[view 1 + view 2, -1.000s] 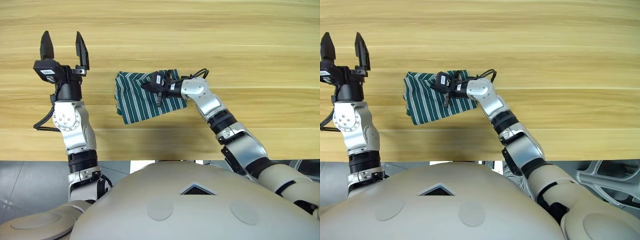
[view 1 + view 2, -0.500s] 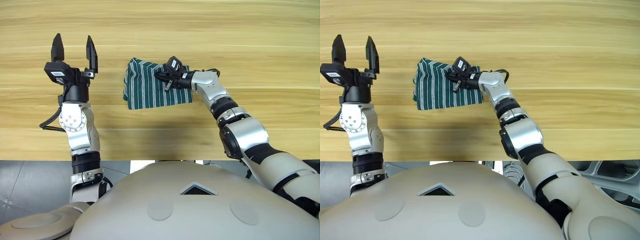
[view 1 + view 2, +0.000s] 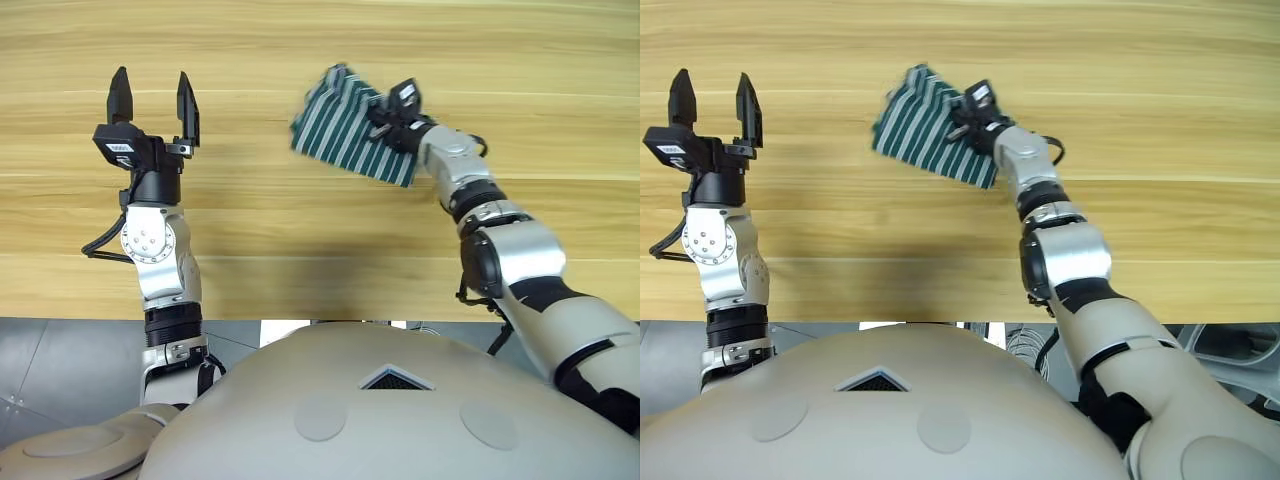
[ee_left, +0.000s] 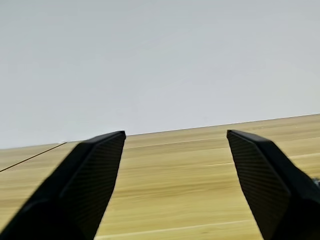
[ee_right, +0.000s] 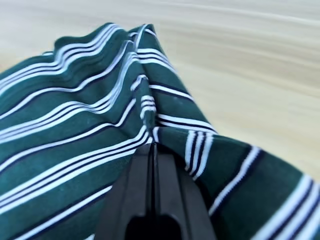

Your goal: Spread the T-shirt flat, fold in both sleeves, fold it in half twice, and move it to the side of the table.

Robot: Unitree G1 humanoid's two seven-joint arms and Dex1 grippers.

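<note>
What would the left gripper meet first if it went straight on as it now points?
Nothing near: the open left gripper points away from the robot over the table, and its wrist view looks free to the far edge. The T-shirt, in the right gripper, is off to its right.

No legible text. White label (image 3: 120, 148) on left tool (image 3: 152, 88): print too small.
</note>
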